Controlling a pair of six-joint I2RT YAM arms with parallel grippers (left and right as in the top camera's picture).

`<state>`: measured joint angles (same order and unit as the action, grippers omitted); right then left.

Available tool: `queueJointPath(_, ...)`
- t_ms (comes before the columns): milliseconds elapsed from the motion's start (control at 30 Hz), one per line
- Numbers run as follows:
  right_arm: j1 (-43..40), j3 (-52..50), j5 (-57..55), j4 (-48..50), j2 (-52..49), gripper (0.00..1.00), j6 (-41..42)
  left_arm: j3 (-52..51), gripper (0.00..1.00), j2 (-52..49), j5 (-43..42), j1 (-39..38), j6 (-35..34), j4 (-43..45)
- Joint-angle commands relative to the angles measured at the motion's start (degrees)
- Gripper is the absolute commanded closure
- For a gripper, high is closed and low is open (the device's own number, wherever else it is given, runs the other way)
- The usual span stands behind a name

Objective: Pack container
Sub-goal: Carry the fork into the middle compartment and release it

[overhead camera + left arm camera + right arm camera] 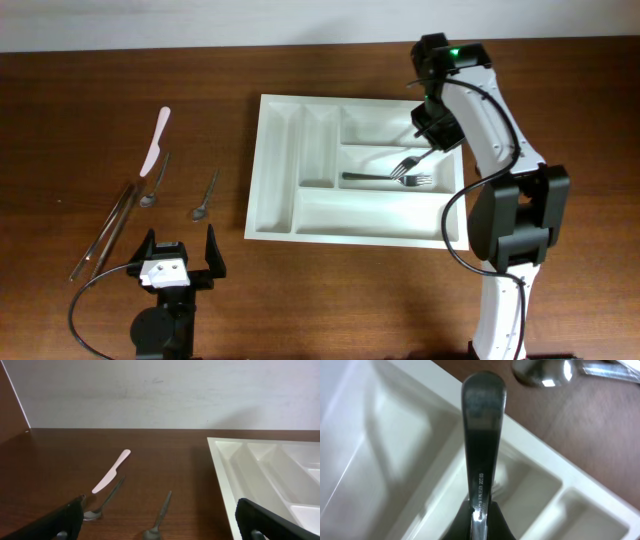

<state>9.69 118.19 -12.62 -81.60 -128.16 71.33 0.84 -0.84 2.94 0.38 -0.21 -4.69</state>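
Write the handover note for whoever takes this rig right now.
Left gripper: open, empty, left of the container.
Right gripper: shut on the held fork, tilted over the middle wide compartment.
Done: the lying fork is in that compartment.
Left: release the held fork; then the pale knife, the first spoon beside it, the second spoon and the long metal pieces, all on the table left of the container.
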Motion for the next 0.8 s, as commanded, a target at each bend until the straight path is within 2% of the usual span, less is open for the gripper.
queueJointPath(0, 2.64, 1.29, -1.55, -1.79, -0.02, 0.96, 13.44, -0.26, 0.01, 0.5, -0.63, -0.22, -0.17, 0.0)
queueJointPath(300, 8.24, 1.18, -0.28, -2.4, -0.07, 0.96, 29.51, -0.26, 0.01, 0.5, -0.63, -0.22, -0.17, 0.0)
queueJointPath(633, 9.42, 0.83, -0.2, -1.68, -0.59, 0.96, 31.63, -0.26, 0.01, 0.5, -0.63, -0.22, -0.17, 0.0)
queueJointPath(667, 9.42, 0.83, -0.28, -1.77, -0.59, 0.95, 31.63, -0.26, 0.01, 0.5, -0.66, -0.24, -0.17, 0.0)
queueJointPath(733, 9.42, 0.83, -0.28, -1.79, -0.59, 0.84, 31.58, -0.26, 0.01, 0.5, -0.66, -0.24, -0.17, 0.0)
queueJointPath(767, 9.42, 0.83, -0.28, -1.79, -0.59, 0.83, 31.58, -0.26, 0.01, 0.5, -0.66, -0.22, -0.17, 0.0)
